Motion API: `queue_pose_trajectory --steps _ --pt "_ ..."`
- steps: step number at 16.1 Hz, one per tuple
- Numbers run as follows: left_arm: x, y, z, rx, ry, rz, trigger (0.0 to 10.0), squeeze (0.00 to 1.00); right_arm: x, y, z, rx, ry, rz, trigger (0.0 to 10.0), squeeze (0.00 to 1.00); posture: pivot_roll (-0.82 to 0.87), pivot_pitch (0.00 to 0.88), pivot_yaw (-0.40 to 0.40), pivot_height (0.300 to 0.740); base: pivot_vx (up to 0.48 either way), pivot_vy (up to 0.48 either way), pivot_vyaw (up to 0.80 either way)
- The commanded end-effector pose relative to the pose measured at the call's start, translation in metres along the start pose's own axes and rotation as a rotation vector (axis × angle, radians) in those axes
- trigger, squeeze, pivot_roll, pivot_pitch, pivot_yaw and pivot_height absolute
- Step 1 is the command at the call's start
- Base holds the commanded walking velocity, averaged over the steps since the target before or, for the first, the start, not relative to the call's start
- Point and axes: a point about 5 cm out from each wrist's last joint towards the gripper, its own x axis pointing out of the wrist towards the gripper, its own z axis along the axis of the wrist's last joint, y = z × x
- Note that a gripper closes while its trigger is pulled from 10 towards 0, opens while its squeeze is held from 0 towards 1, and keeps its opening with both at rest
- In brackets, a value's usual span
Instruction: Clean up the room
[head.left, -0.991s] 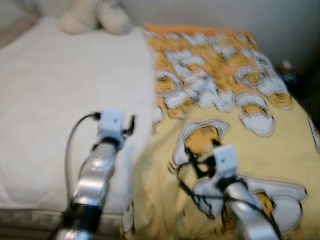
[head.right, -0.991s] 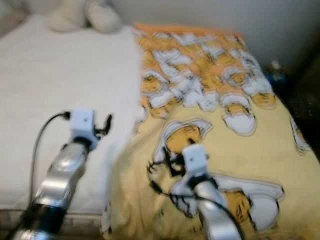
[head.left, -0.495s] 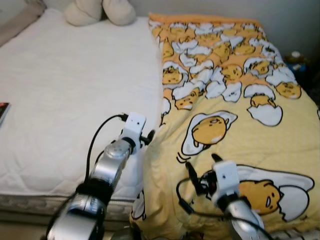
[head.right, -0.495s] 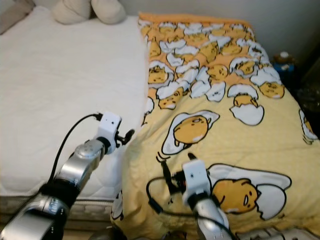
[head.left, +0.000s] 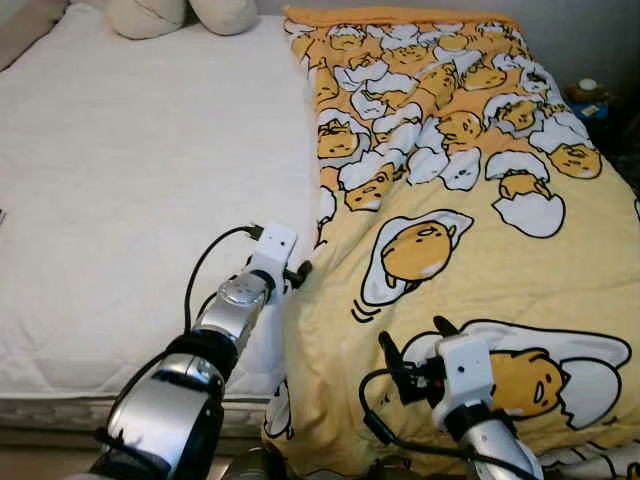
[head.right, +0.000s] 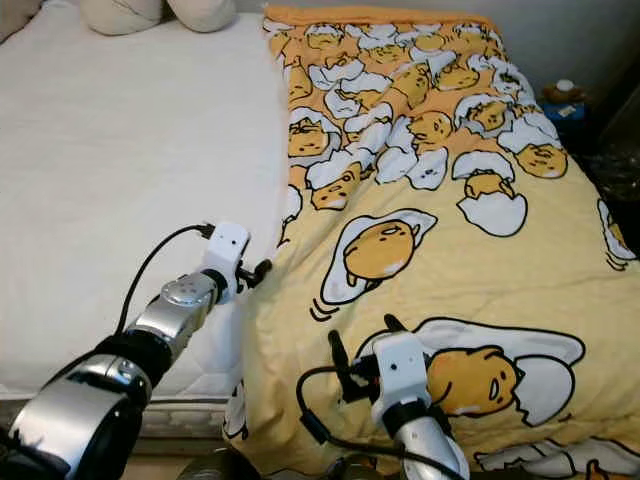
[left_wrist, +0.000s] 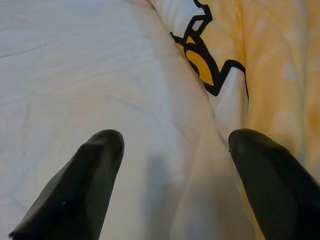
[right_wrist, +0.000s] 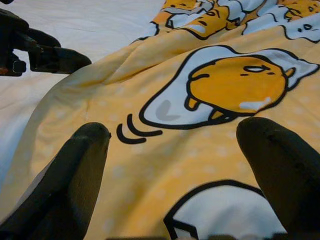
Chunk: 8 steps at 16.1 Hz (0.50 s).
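Yellow egg-print blanket (head.left: 470, 200) covers the right half of the bed; bare white mattress (head.left: 130, 170) to its left. Left gripper (left_wrist: 172, 165), fingers spread, sits at the blanket's inner edge near the bed's foot. Right gripper (right_wrist: 175, 165), also spread, hovers over the blanket's near corner. Fabric looks soft, light, floppy; best pinched along the hem fold.

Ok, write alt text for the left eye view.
A yellow blanket printed with cartoon eggs covers the right half of a bed with a white quilted mattress. The left gripper sits at the blanket's edge; the right gripper hovers over the blanket, fingers open.
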Motion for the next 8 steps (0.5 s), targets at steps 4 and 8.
queue_pose_trajectory --steps 4,8 --pt "0.000 0.000 -0.008 -0.095 0.046 0.000 10.0 0.00 -0.003 0.004 0.001 -0.007 0.012 0.002 10.0 0.00 -0.16 0.131 0.048 0.740 0.000 0.000 0.00" --pt "0.001 -0.006 -0.013 -0.245 0.092 -0.024 10.0 0.00 -0.003 0.007 0.001 0.001 0.018 0.002 10.0 0.00 -0.16 0.139 0.051 0.740 0.000 0.000 0.00"
